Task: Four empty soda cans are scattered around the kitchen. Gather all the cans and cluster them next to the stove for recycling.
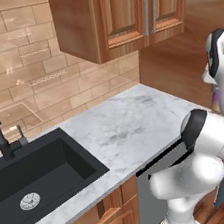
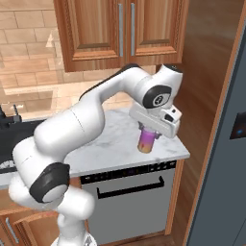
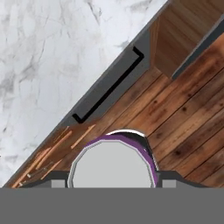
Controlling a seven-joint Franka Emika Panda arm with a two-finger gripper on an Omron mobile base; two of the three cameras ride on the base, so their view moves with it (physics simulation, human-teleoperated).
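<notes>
Marble counter (image 2: pixel 115 139) fills the middle of the right base frame, dishwasher (image 2: pixel 132 202) below. Gripper (image 2: pixel 150 130) clenched around the pink-purple soda can (image 2: pixel 147 140) (yellowish base), lifted over the floor in front of the counter, centre frame.

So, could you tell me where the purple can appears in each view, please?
Left base view: purple can, a sliver at the right edge, beside the arm.
Right base view: centre, against the marble counter.
Hand view: bottom centre.
Shared landmark: the marble counter.
</notes>
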